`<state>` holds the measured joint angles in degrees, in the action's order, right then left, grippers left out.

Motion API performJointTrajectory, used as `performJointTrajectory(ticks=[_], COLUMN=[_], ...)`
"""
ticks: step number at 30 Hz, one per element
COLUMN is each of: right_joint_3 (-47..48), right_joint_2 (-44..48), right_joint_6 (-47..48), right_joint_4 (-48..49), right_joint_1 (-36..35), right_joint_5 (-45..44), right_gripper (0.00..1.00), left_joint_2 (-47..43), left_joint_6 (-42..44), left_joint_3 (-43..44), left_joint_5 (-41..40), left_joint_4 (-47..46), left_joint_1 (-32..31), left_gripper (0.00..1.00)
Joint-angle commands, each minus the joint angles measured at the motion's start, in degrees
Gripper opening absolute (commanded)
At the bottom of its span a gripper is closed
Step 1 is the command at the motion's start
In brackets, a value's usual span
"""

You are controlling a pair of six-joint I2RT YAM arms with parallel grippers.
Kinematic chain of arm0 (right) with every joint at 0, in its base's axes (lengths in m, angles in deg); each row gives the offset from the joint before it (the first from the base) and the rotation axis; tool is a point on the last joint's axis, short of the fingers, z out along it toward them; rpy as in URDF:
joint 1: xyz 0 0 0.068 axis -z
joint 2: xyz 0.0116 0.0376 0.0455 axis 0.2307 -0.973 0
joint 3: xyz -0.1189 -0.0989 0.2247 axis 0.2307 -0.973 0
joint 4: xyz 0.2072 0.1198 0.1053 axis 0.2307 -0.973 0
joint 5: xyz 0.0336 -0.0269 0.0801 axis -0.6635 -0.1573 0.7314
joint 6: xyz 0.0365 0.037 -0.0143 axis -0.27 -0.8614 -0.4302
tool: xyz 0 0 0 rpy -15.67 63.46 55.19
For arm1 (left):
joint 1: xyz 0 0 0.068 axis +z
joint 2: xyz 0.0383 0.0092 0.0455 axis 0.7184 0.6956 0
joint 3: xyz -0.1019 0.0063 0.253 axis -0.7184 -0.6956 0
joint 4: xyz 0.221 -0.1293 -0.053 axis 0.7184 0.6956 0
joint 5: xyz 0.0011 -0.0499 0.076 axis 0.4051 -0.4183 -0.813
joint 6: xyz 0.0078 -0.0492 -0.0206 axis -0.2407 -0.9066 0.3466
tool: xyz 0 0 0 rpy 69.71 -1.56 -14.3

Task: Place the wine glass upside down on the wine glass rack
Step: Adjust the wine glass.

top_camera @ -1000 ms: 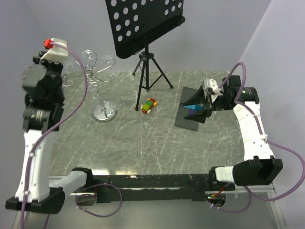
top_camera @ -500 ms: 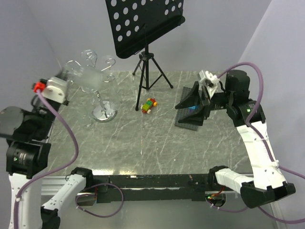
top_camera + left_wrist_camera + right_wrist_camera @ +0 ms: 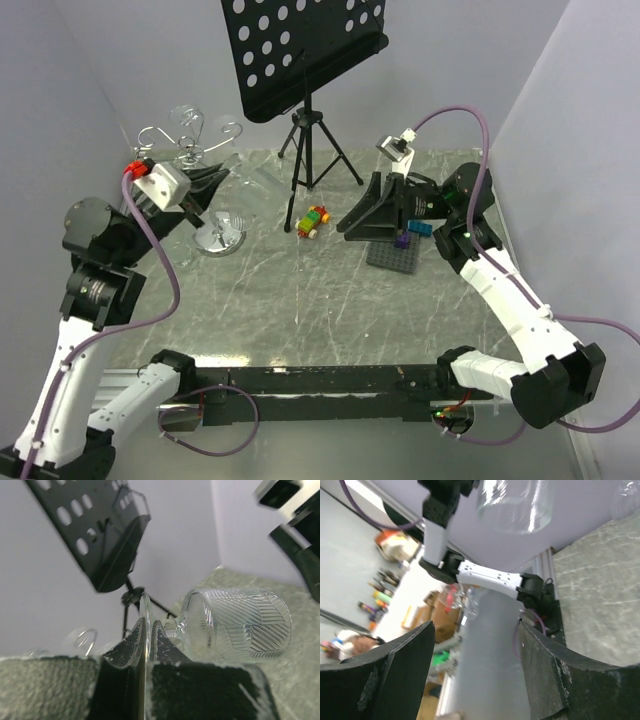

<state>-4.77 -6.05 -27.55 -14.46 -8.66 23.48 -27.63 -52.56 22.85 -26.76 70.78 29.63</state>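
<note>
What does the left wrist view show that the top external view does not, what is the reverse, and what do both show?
Only the left wrist view: the thin foot of the wine glass pinched edge-on in the left gripper, and the ribbed lines on its bowl, which lies sideways. Only the top external view: the round base of the wine glass rack, the toy car of bricks and the grey baseplate. Both: the glass held by the left gripper, and the black music stand.
</note>
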Motion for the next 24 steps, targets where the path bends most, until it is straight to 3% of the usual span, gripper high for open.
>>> performJointTrajectory(ticks=[1,7,10,15,24], right_joint_3=[-1.03,-0.41,-1.82,-3.58,-3.67], right_joint_2=[-0.02,-0.55,0.41,1.65,0.51], right_joint_6=[-21.06,-23.00,-21.17,-22.82,-26.78], right_joint_4=[21.38,19.11,15.26,15.85,18.59], right_joint_1=[-0.76,-1.29,-0.94,1.60,6.09], right_joint_5=[-3.44,-5.99,-7.13,-7.84,-10.29], right_gripper=[0.74,0.73,0.71,0.68,0.54], left_joint_2=[1.32,6.68,9.58,13.45,14.34], left_joint_6=[-2.67,6.11,10.77,15.08,16.41], left_joint_3=[0.74,0.56,0.39,0.03,-2.43], left_joint_5=[-4.90,-29.05,-40.39,-48.77,-51.94], left_joint_4=[-12.27,-15.07,-18.76,-23.33,-27.03], left_joint_1=[-7.15,-29.90,-37.65,-43.20,-45.49], left_gripper=[0.01,0.01,0.01,0.01,0.01])
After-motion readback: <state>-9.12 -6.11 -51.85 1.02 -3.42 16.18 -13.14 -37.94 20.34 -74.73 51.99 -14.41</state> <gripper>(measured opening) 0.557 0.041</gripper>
